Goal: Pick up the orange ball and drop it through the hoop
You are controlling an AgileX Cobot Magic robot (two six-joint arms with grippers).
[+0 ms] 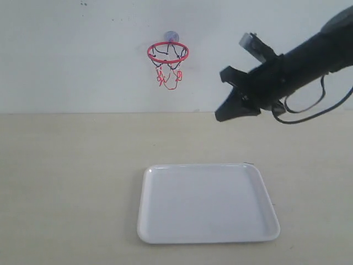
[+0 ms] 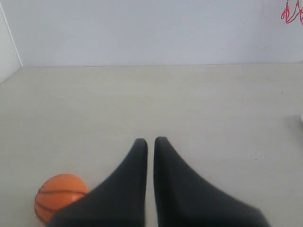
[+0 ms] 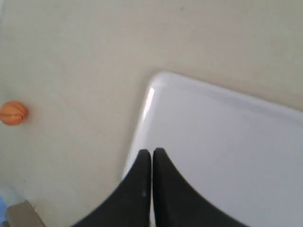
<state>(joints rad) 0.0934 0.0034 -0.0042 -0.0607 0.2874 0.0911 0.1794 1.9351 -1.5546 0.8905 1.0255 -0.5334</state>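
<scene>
The orange ball point(image 2: 60, 196) lies on the beige table close beside my left gripper point(image 2: 150, 140), partly hidden behind one finger; the jaws are shut with nothing between them. It also shows small and far off as the orange ball point(image 3: 13, 113) in the right wrist view. The hoop point(image 1: 167, 52), a red ring with a dark-and-red net, is fixed to the back wall by a bluish suction cup point(image 1: 171, 36). My right gripper point(image 1: 222, 115) hangs high in the air to the right of the hoop, shut and empty. The ball and the left arm are outside the exterior view.
A white rectangular tray point(image 1: 259, 187) lies on the table's near middle, below the right gripper point(image 3: 152, 151). A bit of the red net point(image 2: 293, 12) shows at a corner of the left wrist view. The white wall stands behind the table.
</scene>
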